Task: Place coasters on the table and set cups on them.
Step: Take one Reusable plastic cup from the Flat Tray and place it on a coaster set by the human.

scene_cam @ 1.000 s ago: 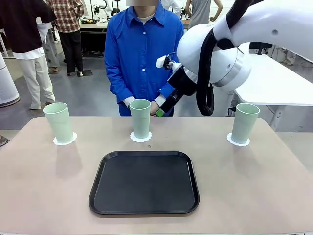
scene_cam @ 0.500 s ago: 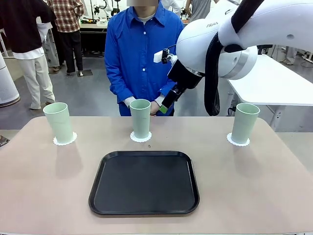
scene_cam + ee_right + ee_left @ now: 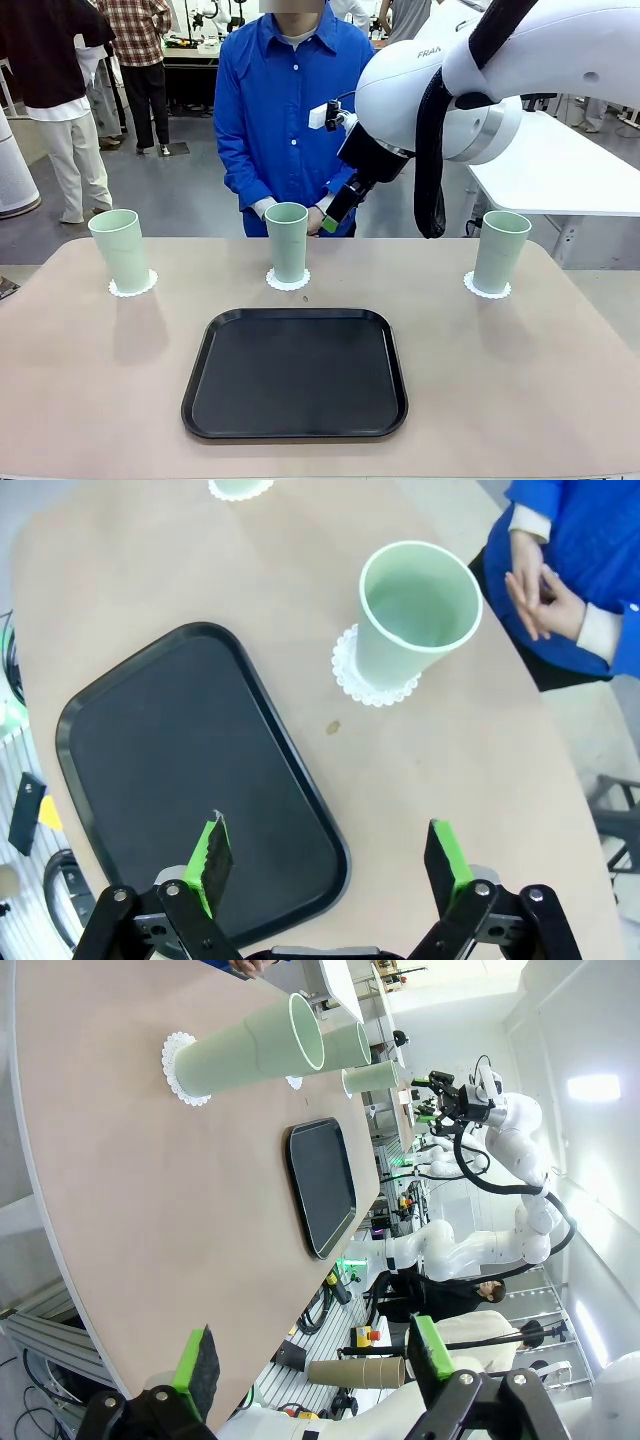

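1. Cups and coasters sit on the worktop (image 3: 560,380), a large beige-pink top. All three sets stand along its far half, near the person's side.
2. Right arm has lifted and pulled back from the middle cup (image 3: 287,241) over the last second. Its right pincer (image 3: 335,212) is now higher, above and just right of that cup's rim, not touching it. I read this as a retreat after the last placement, so the task looks done or nearly so.
3. Right pincer state: wide open in its wrist view, green pads well apart, nothing held. It looks down on the middle cup and the tray.
4. Left pincer (image 3: 312,1360): also spread wide, empty, hanging off the worktop's edge, well apart from any cup.
5. Tray (image 3: 295,373): one, black, rounded corners, bare, centred in front of the middle cup. Unchanged.
6. Cups: three, pale mint green, all upright. Left cup (image 3: 120,250), middle cup, right cup (image 3: 500,251). None shifted in the last second.
7. Coasters: three, white with lacy edges, one under each cup: left (image 3: 133,288), middle (image 3: 288,282), right (image 3: 487,290). Each cup sits roughly centred on its own.
8. Person's hands (image 3: 535,592): clasped together just beyond the middle cup, not reaching in.
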{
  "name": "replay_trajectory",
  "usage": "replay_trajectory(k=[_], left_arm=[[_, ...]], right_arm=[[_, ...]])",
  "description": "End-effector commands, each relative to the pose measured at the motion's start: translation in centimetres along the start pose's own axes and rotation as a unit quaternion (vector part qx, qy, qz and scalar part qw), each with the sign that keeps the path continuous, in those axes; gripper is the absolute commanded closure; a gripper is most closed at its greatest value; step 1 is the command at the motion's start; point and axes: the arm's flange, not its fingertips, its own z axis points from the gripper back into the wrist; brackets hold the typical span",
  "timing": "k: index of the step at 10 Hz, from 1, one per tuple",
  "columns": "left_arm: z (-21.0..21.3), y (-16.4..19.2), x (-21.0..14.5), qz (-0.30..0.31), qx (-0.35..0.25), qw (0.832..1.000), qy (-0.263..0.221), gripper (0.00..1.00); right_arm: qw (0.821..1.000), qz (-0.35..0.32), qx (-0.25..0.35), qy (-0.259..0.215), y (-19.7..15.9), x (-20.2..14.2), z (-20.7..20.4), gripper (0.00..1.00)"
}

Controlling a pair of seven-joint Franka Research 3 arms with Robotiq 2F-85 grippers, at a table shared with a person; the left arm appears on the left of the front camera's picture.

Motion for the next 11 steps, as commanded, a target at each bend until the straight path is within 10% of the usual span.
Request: replay_trajectory(k=[1,6,11], left_arm=[[0.1,-0.2,-0.1,0.0,0.003,1.0,-0.001,0.0],[0.1,-0.2,-0.1,0.0,0.003,1.0,-0.001,0.0],[0.1,-0.2,-0.1,0.0,0.003,1.0,-0.001,0.0]], right_arm=[[1.0,-0.006,-0.001,-0.009,-0.1,-0.4,-0.3,0.0],[1.0,-0.001,0.0,0.0,-0.1,-0.1,0.0,0.0],[0.974,-0.193,-0.068,0.1,0.9,-11.8,4.2,0.0]])
